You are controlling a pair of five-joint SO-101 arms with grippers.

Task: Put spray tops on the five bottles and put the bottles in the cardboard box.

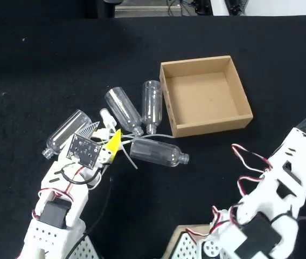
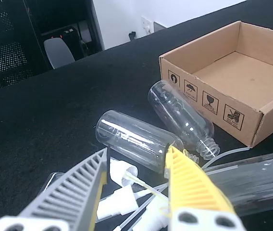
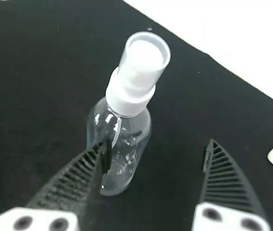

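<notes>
- Spray tops (image 2: 119, 192) lie heaped between the left gripper (image 2: 136, 151)'s wide jaws; closing may catch only a dip tube (image 2: 228, 155).
- Capped bottle (image 3: 122, 139) sits off-centre between the right gripper (image 3: 156, 143)'s wide jaws; squeezing could tip it.
- Cardboard box (image 1: 207, 94) lies well apart, so a loose grip risks a drop.

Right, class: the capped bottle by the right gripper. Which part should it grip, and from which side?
Probably the clear body of the capped bottle, just below the white spray top: it is round and wider than the neck. The right gripper is open, but the bottle sits by one finger, so centre it sideways, then close across the body.
</notes>
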